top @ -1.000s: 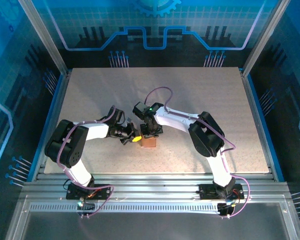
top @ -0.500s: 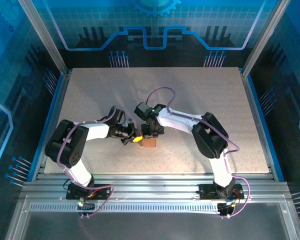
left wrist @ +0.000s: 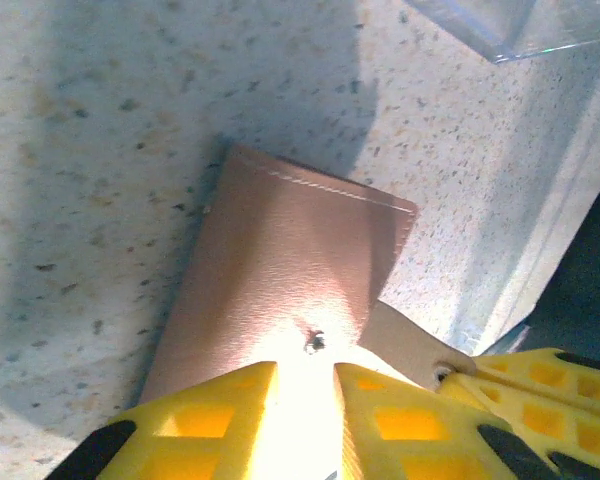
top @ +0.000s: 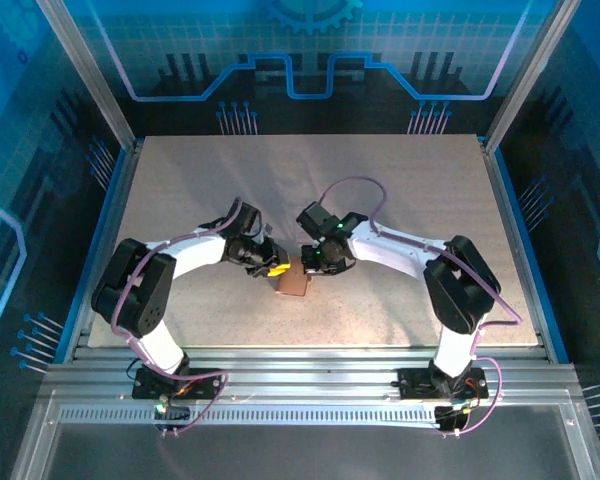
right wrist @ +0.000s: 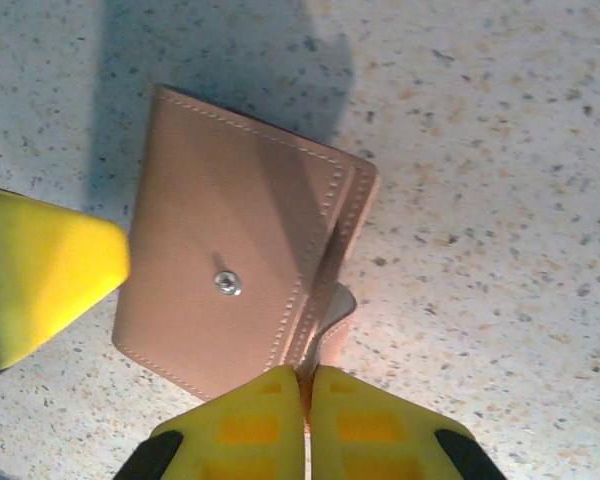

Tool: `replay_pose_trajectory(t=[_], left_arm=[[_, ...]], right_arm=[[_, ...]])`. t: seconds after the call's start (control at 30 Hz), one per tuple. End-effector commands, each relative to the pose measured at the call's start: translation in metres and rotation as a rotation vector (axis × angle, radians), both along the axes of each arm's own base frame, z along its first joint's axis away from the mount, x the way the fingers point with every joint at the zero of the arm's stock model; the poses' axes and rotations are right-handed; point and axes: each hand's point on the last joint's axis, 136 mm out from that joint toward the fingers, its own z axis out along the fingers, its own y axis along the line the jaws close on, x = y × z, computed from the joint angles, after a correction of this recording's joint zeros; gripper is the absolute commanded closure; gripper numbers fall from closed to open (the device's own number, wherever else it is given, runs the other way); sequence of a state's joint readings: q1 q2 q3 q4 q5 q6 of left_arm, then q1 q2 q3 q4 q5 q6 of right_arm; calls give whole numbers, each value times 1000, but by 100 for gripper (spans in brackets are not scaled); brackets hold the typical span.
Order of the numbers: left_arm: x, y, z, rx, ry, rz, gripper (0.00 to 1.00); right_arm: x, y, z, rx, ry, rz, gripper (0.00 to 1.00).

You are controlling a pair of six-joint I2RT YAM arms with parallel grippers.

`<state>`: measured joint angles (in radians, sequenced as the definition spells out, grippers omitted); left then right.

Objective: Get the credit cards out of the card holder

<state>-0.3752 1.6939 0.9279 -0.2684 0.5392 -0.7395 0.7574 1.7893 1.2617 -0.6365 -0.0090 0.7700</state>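
Observation:
The card holder (top: 293,285) is a tan-brown wallet, folded shut and held by my right gripper at the table's middle. My left gripper (top: 272,269) is opening at one edge and holds nothing; in the left wrist view the wallet's front with its metal snap lies beyond the parted left fingers (left wrist: 305,375). My right gripper (right wrist: 304,375) is shut on the flap edge at the opposite side, and the wallet's front (right wrist: 230,230) with a metal snap (right wrist: 227,283) faces that camera. The credit cards are hidden inside.
A clear plastic container (left wrist: 500,20) lies just beyond the wallet. My left finger (right wrist: 40,280) shows at the wallet's left edge, and the right fingers (left wrist: 540,390) pinch the tab (left wrist: 410,345). Speckled tabletop (top: 400,180) stretches all around.
Both wrists turned and shifted slightly away from the bases, the right elbow swinging out to the right. The wallet stays at nearly the same spot, held by the right gripper only.

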Motion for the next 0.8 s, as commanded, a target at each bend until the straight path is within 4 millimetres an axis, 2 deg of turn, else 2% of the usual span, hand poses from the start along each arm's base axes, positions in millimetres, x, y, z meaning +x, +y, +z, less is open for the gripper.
replay_pose_trajectory(t=[0.0,0.17,0.23,0.4,0.77], left_arm=[[-11,3,1,113,0,-67,75],[-5,-1,8,109,-23,-37,70],[-2,-2,13,101,-40,-29,64],[1,2,25,119,-76,-21,58],[9,32,46,149,-142,54,57]], right_arm=[[0,-3,3,75,5,-33,93],[3,-8,18,133,-26,-51,93],[4,-7,25,149,-41,-39,93],[5,-2,48,190,-65,-13,93],[2,19,89,270,-112,40,94]])
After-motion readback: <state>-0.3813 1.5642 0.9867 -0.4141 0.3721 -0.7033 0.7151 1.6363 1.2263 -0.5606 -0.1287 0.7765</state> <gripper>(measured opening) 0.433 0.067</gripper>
